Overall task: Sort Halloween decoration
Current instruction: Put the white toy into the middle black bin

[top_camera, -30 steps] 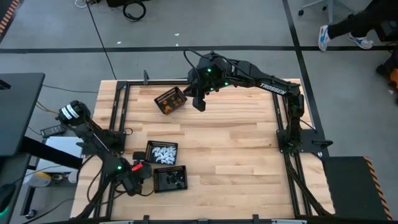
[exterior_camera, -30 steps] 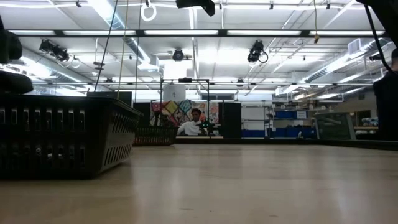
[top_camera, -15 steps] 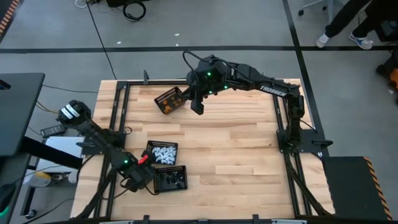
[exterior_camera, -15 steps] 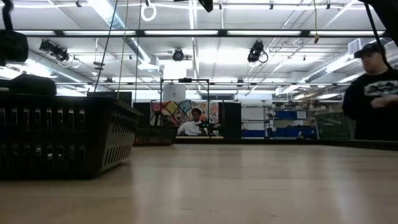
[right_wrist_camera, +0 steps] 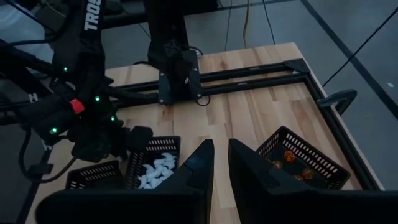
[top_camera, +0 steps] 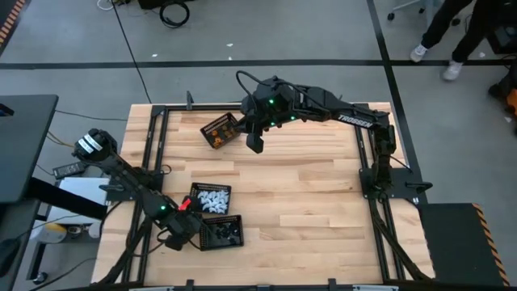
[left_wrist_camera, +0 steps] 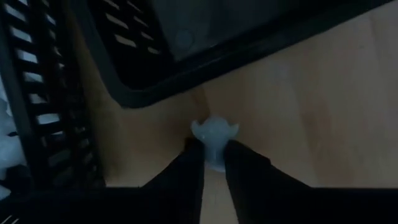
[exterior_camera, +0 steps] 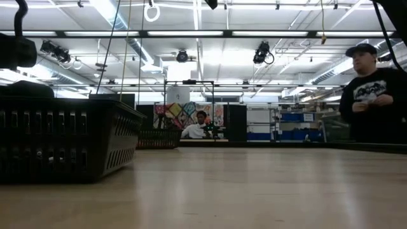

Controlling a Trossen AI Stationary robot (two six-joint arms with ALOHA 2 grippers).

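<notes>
Three black mesh baskets stand on the wooden table: one with orange pieces (top_camera: pixel 221 130) at the far side, one with white pieces (top_camera: pixel 211 199) and one with black pieces (top_camera: pixel 221 233) at the near left. My left gripper (top_camera: pixel 186 232) is low at the left side of the black-piece basket, shut on a tiny white decoration piece (left_wrist_camera: pixel 214 134) that is on the bare wood just left of that basket. My right gripper (top_camera: pixel 254 144) hangs high beside the orange basket (right_wrist_camera: pixel 303 158), fingers nearly together, nothing seen between them (right_wrist_camera: pixel 221 163). My left gripper pinches the white piece's lower part (left_wrist_camera: pixel 214 155) between its two fingertips (left_wrist_camera: pixel 189 163), coming steeply from above. The piece's wider top end (left_wrist_camera: pixel 214 129) sticks out past the fingers. It is at the table surface; whether it is lifted clear, I cannot tell.
A black frame (top_camera: pixel 153 137) runs round the tabletop. The table's middle and right (top_camera: pixel 315 194) are bare wood. In the low view a basket wall (exterior_camera: pixel 63 140) fills the left, and a person (exterior_camera: pixel 374 95) stands beyond the far right edge.
My left gripper has stayed almost in place, up against the black-piece basket, and its wrist has rolled. My right gripper has drifted slightly toward the table's near side. A person has walked into the low view at the right.
</notes>
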